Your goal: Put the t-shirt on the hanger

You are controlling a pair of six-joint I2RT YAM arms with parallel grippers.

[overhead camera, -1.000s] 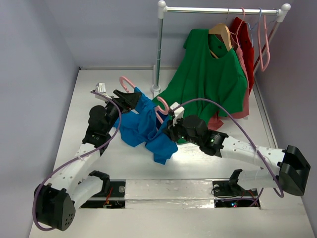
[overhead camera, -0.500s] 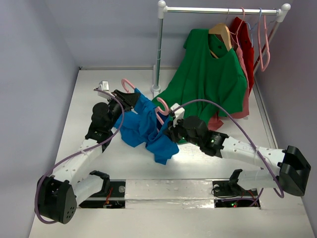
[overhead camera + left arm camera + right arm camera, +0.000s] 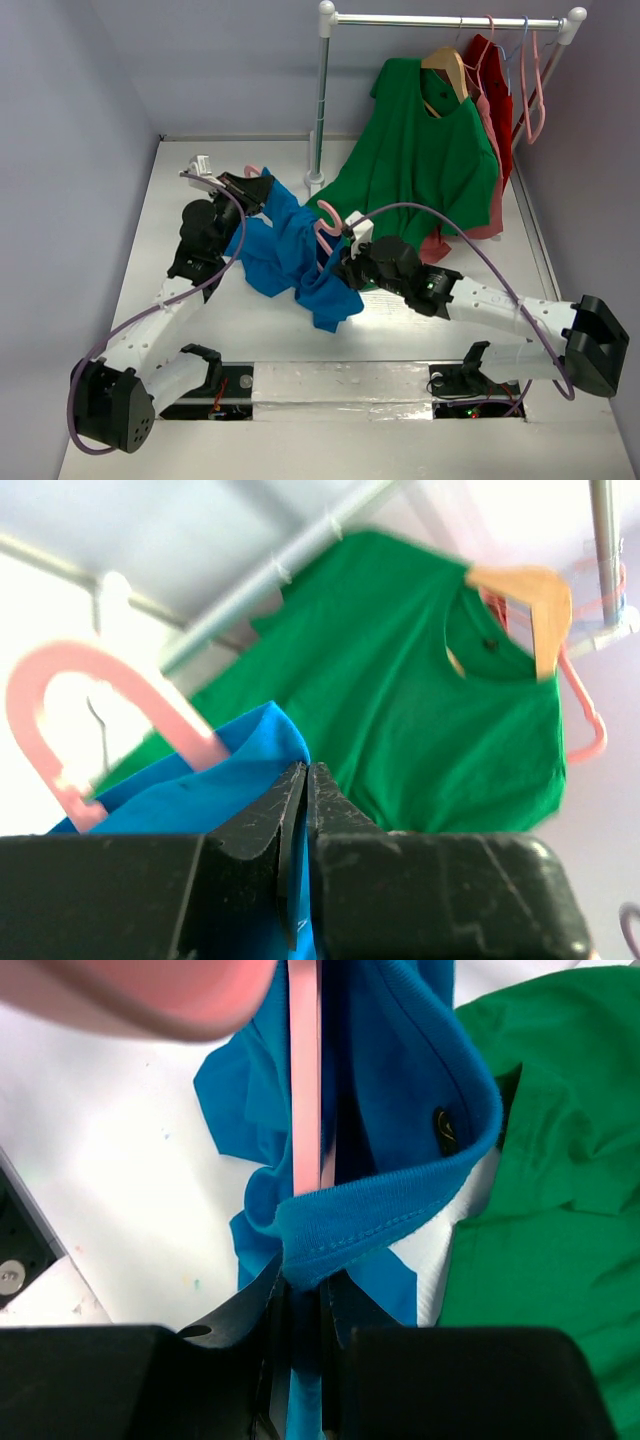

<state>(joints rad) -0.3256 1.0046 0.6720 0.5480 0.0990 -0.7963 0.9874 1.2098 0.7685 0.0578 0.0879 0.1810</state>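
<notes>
Floppy, light cloth: left gripper [image 3: 305, 775] clamps the bright blue fabric t-shirt [image 3: 285, 250] at its ten-o'clock edge. Right gripper [image 3: 300, 1295] pinches collar against thin light pink plastic hanger [image 3: 305, 1080]; seams likely hold best.

No legible text — none anywhere.

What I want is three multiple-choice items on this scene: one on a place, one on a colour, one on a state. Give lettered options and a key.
1. Where is the green t-shirt? A folded in a box; B on the wooden hanger on the rail; C draped over an arm.
2. What colour is the hanger inside the blue t-shirt? A tan; B white; C pink.
3. How is the left claw? A wide open; B shut on the blue t-shirt; C shut on a cup.
Key: B, it hangs from the rail; C, a pink bar runs through the collar; B, its fingers pinch blue cloth.
</notes>
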